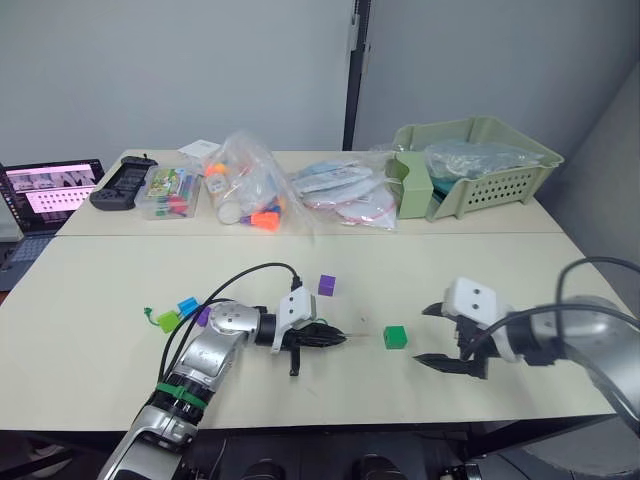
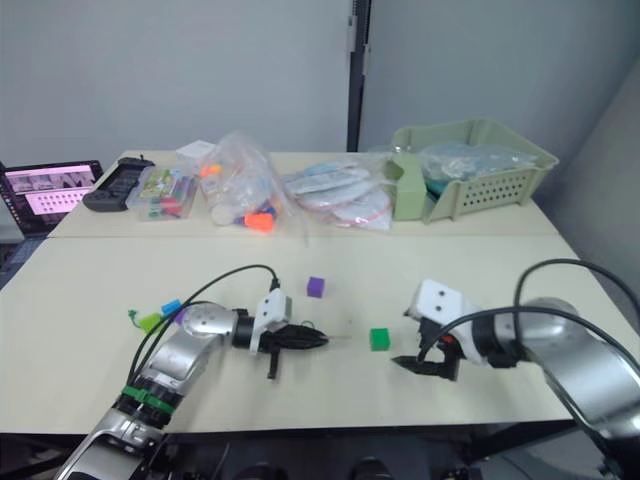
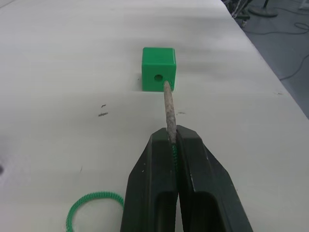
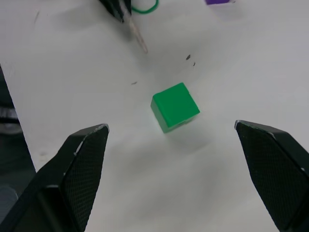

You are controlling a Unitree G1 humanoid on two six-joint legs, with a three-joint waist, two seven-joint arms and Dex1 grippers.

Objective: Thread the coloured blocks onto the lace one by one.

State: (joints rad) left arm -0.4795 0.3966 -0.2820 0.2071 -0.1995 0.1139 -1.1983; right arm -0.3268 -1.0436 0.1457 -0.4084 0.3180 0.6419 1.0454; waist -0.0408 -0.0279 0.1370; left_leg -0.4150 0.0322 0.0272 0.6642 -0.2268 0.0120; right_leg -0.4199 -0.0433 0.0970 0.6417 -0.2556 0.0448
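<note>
A dark green block (image 1: 395,337) lies on the table between my two grippers. My left gripper (image 3: 172,133) is shut on the green lace (image 3: 91,203), and the stiff greyish tip (image 3: 168,104) points at the block's side with the hole (image 3: 158,69), just short of it. My right gripper (image 1: 422,334) stands open just right of the block, its fingers (image 4: 82,164) wide on either side of it (image 4: 175,106) and not touching. One purple block (image 1: 327,285) lies further back. A blue block (image 1: 187,306), a lime green block (image 1: 168,321) and a second purple block (image 1: 203,316) sit by my left forearm.
Along the far half of the table lie clear bags of toys (image 1: 245,190), flat packets (image 1: 340,190), a green basket (image 1: 480,170), a black controller (image 1: 120,185) and a small box (image 1: 168,192). A laptop (image 1: 50,190) stands at the far left.
</note>
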